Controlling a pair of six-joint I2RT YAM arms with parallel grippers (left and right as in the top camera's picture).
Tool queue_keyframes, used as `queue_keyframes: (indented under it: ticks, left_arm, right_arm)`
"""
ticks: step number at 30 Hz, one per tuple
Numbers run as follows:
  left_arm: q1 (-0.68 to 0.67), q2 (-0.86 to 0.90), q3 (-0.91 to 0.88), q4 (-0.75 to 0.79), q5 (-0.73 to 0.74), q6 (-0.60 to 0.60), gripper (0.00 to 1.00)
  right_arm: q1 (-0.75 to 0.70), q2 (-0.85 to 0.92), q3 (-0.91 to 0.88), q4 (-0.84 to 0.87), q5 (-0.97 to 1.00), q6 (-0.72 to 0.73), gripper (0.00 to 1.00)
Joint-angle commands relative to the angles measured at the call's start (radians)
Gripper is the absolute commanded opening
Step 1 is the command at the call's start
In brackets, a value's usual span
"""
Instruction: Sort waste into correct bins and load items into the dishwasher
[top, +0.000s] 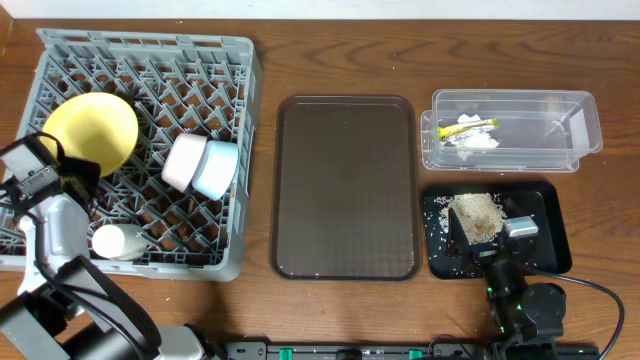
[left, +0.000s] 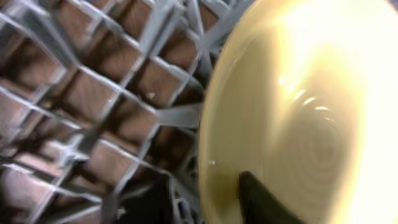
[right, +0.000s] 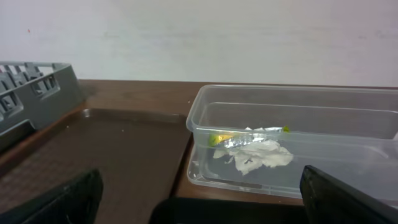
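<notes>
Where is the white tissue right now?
In the overhead view, the white tissue lies inside the clear tub on the far right side, next to the yellow-green wrapper, just beyond the black tray.

**A:** What is the worktop like?

**B:** The worktop (top: 330, 55) is brown wood with a visible grain.

**A:** And what lies directly on it?

**B:** Four things. A large grey dish rack (top: 246, 150) sits at the left, slightly askew. Just beside it, in the middle, is a dark brown serving tray (top: 345, 185), its long side running front to back. On the right are a clear tub (top: 590, 125) farther back and a black tray (top: 550, 215) nearer the front. They are close together, but I cannot tell whether they touch.
</notes>
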Motion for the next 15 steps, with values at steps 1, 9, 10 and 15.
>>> queue_keyframes:
  ticks: [1,9,10,15]
  left_arm:
    - [0.004,0.01,-0.008,-0.004,0.018,0.037,0.19]
    - [0.004,-0.044,0.002,0.01,0.001,0.241,0.08]
    - [0.004,-0.063,0.005,0.009,-0.023,0.264,0.08]
    - [0.003,-0.18,0.008,0.023,-0.218,0.435,0.08]
  right_arm:
    - [-0.007,-0.002,-0.001,-0.004,0.002,-0.005,0.99]
    - [-0.007,-0.002,-0.001,-0.004,0.002,-0.005,0.99]
    - [-0.007,-0.002,-0.001,-0.004,0.002,-0.005,0.99]
    - [-0.007,-0.002,-0.001,-0.004,0.003,-0.005,0.99]
